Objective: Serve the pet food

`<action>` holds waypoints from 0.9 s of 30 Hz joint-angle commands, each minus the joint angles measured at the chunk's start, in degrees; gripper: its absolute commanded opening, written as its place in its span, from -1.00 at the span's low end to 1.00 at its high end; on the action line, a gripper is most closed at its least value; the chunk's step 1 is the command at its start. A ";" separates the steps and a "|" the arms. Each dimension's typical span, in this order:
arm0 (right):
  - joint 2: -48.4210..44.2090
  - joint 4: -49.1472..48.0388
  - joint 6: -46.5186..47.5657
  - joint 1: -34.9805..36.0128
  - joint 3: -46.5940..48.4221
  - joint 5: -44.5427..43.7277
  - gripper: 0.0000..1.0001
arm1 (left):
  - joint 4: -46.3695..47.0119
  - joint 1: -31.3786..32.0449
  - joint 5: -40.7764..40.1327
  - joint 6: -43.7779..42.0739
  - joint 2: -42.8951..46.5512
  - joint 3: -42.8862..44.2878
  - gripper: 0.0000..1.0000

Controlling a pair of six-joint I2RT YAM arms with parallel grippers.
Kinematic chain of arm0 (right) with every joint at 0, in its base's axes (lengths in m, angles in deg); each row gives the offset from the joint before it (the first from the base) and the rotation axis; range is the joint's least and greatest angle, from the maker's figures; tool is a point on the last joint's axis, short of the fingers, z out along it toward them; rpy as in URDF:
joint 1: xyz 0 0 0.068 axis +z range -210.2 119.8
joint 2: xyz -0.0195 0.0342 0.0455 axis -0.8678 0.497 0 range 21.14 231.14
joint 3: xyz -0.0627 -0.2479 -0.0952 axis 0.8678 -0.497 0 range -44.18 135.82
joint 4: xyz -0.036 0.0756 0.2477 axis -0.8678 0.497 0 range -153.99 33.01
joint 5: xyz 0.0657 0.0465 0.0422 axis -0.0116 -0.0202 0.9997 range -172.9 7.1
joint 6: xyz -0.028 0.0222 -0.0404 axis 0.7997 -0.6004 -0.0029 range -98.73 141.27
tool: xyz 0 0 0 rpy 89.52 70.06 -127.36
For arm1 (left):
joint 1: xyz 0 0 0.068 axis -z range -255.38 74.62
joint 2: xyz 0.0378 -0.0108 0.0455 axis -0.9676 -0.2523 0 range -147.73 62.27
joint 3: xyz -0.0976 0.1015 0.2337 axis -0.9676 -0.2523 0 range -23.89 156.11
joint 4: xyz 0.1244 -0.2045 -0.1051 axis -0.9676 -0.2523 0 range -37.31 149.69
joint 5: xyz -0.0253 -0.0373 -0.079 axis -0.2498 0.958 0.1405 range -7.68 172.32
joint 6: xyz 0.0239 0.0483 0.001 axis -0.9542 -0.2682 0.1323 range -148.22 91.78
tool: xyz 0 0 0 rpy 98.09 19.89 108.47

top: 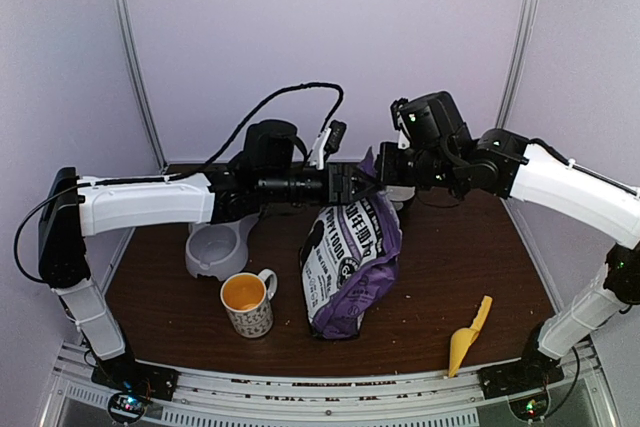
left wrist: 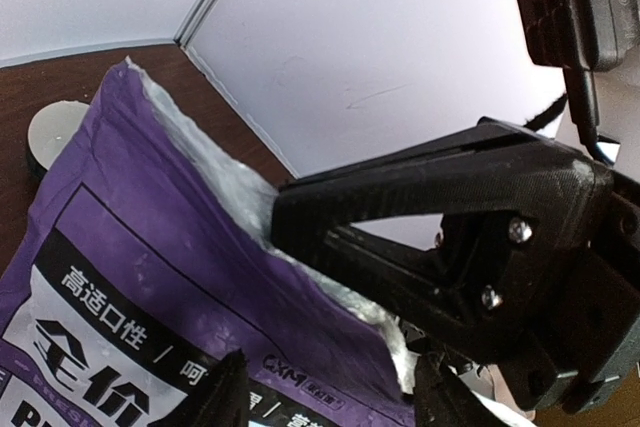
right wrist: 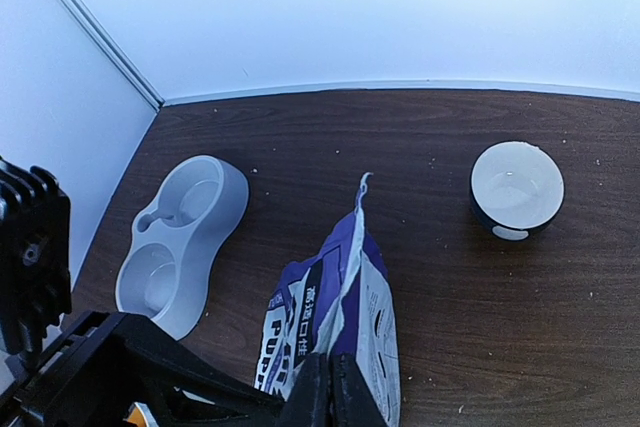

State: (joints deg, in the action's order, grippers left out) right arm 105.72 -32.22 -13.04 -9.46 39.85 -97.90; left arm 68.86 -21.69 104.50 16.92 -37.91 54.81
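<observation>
Right gripper (right wrist: 330, 375) is clenched on the top edge of the large purple pet-food bag with a white label band and black lettering (top: 350, 267), pinching the crumpled rim between its closed black fingers. Left gripper (top: 365, 187) reaches in from the opposite side at the same height, its jaws released and standing apart with the bag's upper edge and silvery lining between them; whether they touch it I cannot tell. Kibble itself is hidden in every view, so only the bag can be placed: it stands slumped near the middle of the dark brown wooden table (top: 450, 247), printed face toward the arms. Just left of it sits a patterned ceramic mug with an orange inside (top: 247, 304), and behind the mug a grey plastic double-bowl feeder (top: 215, 247). A yellow plastic scoop (top: 468, 335) lies well apart near the front right edge. A small round dark bowl with a white inside (right wrist: 517, 189) stands toward the back wall.
</observation>
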 commanded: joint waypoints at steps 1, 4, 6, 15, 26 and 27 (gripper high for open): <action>-1.69 -1.00 -0.15 -0.20 -0.83 0.18 -1.00 | -0.70 0.36 0.61 -0.40 -0.62 2.08 0.12; -1.74 -1.26 0.06 -0.18 -1.21 0.28 -1.00 | -2.25 0.37 0.41 -0.40 -1.01 2.16 -0.04; -1.78 -1.44 0.11 -0.18 -1.39 0.36 -1.00 | -2.34 0.36 0.58 -0.18 -1.30 2.16 -0.17; -1.69 -1.98 0.89 -0.12 -1.85 0.95 -1.00 | -2.04 0.42 2.37 0.55 -3.27 4.19 -0.48; -1.10 -1.99 1.45 0.04 -2.45 0.80 -1.00 | -2.21 0.45 3.02 1.70 -4.42 5.26 -0.93; -1.08 -1.87 1.56 0.00 -2.53 0.66 -1.00 | -2.11 0.45 2.72 1.80 -4.18 5.03 -1.00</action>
State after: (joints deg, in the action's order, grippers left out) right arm 105.68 -33.38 -12.05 -9.46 38.01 -97.44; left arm 65.63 -21.54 107.27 18.83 -41.16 58.50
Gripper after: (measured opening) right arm 0.001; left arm 0.054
